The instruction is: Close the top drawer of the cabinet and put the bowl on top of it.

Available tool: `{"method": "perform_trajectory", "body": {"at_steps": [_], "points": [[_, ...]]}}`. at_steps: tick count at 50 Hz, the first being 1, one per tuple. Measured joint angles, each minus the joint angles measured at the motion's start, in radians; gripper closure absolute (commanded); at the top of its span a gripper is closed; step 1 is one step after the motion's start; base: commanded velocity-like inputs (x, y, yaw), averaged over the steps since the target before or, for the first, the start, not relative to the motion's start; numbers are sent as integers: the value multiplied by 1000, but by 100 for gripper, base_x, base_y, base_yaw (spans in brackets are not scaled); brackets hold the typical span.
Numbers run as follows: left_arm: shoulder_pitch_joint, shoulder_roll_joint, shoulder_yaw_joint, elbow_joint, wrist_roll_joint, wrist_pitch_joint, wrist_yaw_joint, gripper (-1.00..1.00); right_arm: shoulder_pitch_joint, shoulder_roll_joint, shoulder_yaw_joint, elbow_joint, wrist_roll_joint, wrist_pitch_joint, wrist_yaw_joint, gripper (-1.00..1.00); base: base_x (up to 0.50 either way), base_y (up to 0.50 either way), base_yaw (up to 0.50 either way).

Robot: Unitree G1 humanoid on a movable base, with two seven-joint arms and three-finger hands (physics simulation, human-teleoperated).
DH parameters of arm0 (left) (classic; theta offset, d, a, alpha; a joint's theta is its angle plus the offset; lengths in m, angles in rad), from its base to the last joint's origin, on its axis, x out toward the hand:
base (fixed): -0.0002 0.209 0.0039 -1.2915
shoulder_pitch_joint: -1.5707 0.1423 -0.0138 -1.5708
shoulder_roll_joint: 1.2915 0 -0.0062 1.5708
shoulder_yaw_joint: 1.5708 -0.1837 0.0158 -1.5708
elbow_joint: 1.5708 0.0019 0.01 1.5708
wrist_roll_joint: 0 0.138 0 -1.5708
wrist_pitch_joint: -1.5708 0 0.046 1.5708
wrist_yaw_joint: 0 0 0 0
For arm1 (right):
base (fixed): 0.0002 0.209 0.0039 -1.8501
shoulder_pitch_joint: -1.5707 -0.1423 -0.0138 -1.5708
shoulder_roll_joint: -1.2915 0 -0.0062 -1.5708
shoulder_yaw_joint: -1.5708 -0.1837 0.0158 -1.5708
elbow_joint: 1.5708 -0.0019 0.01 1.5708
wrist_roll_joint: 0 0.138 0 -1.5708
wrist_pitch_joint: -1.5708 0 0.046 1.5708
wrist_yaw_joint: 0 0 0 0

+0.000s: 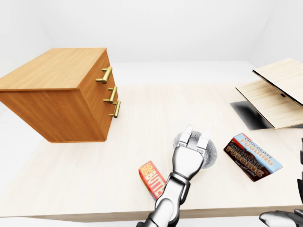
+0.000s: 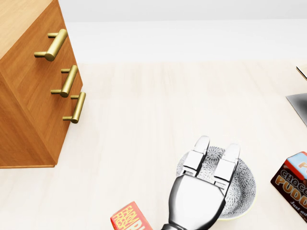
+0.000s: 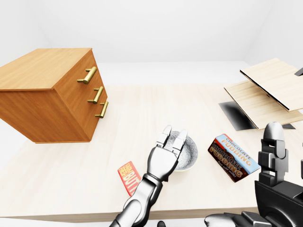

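Plainly, the left hand (image 2: 196, 196) is open, its fingers (image 2: 200, 152) stretched flat over the bowl (image 2: 242, 184) and reaching across the near rim toward the middle, with nothing closed round anything. Whether the fingertips touch the inside of the bowl or only hover above it is hard to tell from these angles. The bowl sits on the table (image 2: 158, 110) near the bottom of the head view, between a red butter box (image 1: 151, 178) on its left and a chocolate pudding box (image 1: 251, 156) on its right, and well apart from the cabinet (image 1: 57, 94) at the upper left. The right hand (image 3: 274, 165) stands at the lower right edge of the right-eye view, away from everything; its grip cannot be made out. The top drawer handle (image 2: 52, 44) lines up with the two below it and the front looks flush, so the drawer appears to be closed and that half of the job done. What remains is the whole bowl part: getting a hold on it, lifting it, carrying it left and setting it on the bare wooden top of the cabinet.
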Motion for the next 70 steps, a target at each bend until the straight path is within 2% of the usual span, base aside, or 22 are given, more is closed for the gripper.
{"method": "perform_trajectory", "body": {"at_steps": [28, 52, 53, 55, 56, 70], "points": [[-22, -27, 16, 115, 14, 0, 42, -100, 6, -10, 5, 0, 5, -6, -8, -100, 0, 0, 0], [-31, -28, 22, 169, 12, 0, 69, -100, 2, -1, -5, 0, 9, -1, 3, -100, 0, 0, 0], [-31, -28, 23, 172, 11, 0, 70, 87, 2, -1, -5, 0, 9, -1, 3, -100, 0, 0, 0], [-32, -28, 24, 176, 10, 0, 73, 87, 3, -1, -4, 0, 9, -2, 3, -100, 0, 0, 0], [-33, -28, 25, 179, 9, 0, 75, 100, 3, -1, -4, 0, 9, -3, 3, -100, 0, 0, 0], [-33, -28, 31, 206, 8, 0, 51, 100, 9, -1, -3, 0, 12, -7, 4, -100, 0, 0, 0]]}}
